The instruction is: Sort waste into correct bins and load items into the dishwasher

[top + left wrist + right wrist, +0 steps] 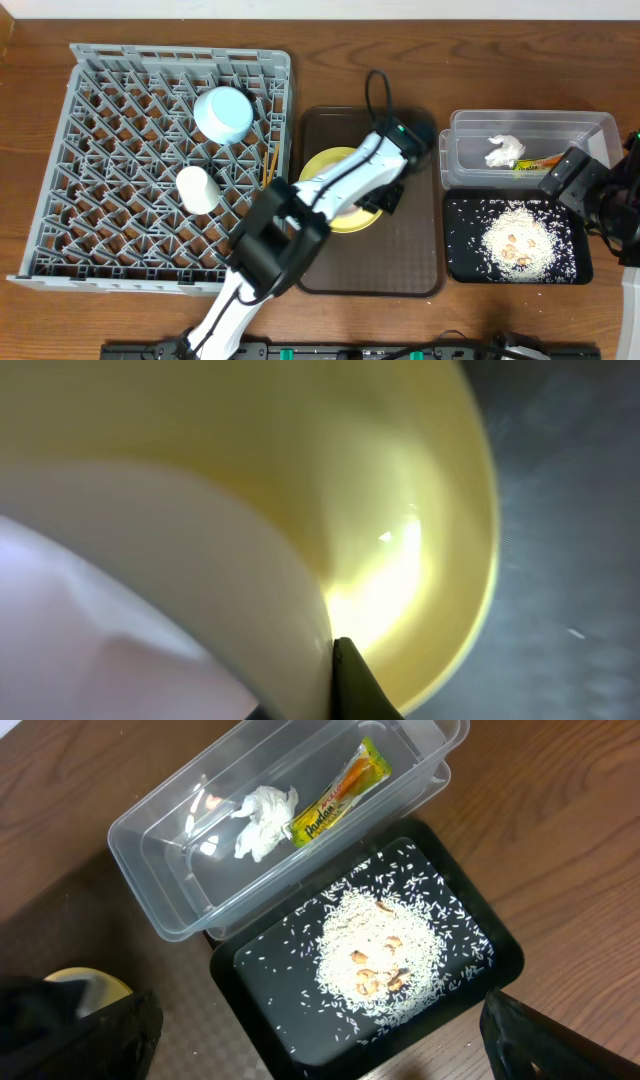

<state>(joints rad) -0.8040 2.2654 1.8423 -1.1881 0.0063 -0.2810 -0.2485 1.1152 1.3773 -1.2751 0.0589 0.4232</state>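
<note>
The yellow plate (pixel 340 212) lies on the dark brown serving tray (pixel 410 250). My left gripper (pixel 386 196) is over its right side. In the left wrist view a white bowl shows in front of the plate (pixel 420 510), and the black fingertips of the left gripper (pixel 338 665) pinch the white bowl's rim. The light blue bowl (pixel 222 113), white cup (pixel 197 188) and chopsticks (pixel 270 166) sit in the grey dish rack (pixel 110 230). The napkin (pixel 262 817) and wrapper (pixel 338 792) lie in the clear container (pixel 160 890). Rice (pixel 385 955) lies in the black tray (pixel 270 1010). My right gripper (pixel 320 1055) hangs open and empty above it.
The rack fills the left of the table, the brown tray the middle. The clear container (pixel 470 130) and black tray (pixel 465 250) stand at the right. The right arm (pixel 610 195) hovers over the table's right edge.
</note>
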